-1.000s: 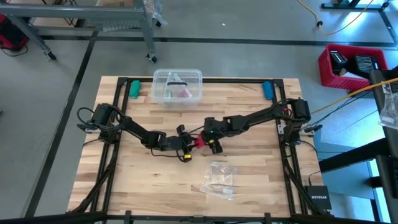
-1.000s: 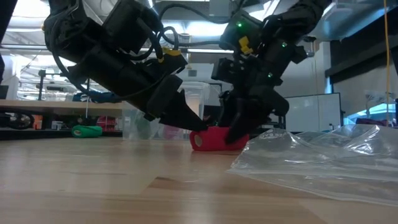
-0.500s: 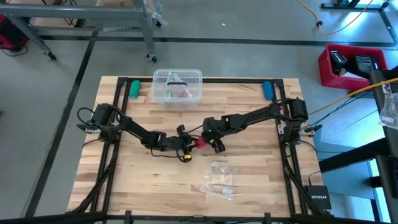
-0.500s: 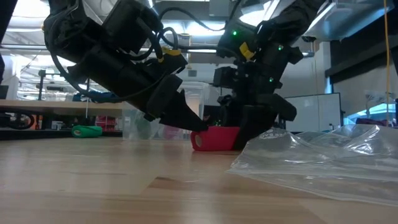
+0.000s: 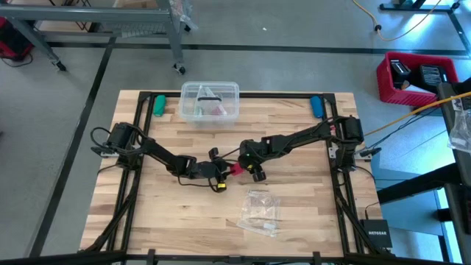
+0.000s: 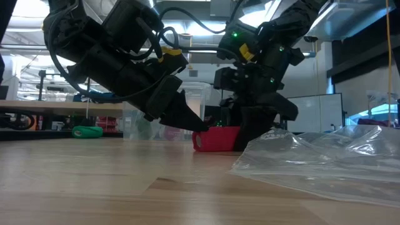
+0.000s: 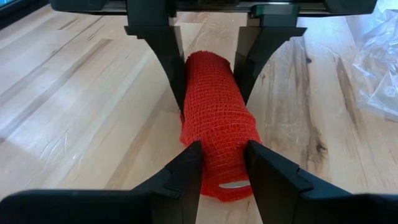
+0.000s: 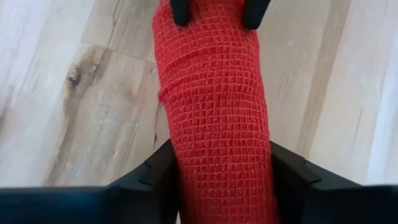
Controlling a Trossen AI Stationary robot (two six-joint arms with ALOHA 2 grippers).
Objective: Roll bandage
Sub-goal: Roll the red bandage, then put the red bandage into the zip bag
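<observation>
The bandage (image 5: 237,168) is a red-pink roll of meshed cloth lying on its side on the wooden table near the middle, also seen in the low view (image 6: 217,139). My left gripper (image 7: 225,167) is shut on the roll's left end, coming from the table's left. My right gripper (image 8: 221,171) is shut on the other end, coming from the right. In the high view the two grippers (image 5: 224,171) (image 5: 247,168) face each other over the roll. My left gripper pinches the left end of the roll (image 7: 224,155) between its two fingers, one on each curved side. The fingers slant down from the table's left and lie along the roll. The roll rests on the table. My right gripper pinches the roll's right end (image 8: 217,155) between its two fingers (image 8: 158,171), one on each curved side. The fingers come steeply from above and the right, lying along the roll. The roll lies on the wood under them.
A crumpled clear plastic wrapper (image 5: 259,212) lies near the front, right of the roll, and looms large in the low view (image 6: 325,156). A clear plastic box (image 5: 210,101) stands at the far edge. A green thing (image 5: 158,104) and a blue thing (image 5: 316,107) lie at the far corners.
My right gripper has tipped steeper and sunk a little onto the roll's right end, and its fingers have drawn in against the roll's sides. The roll and my left gripper have kept still.
</observation>
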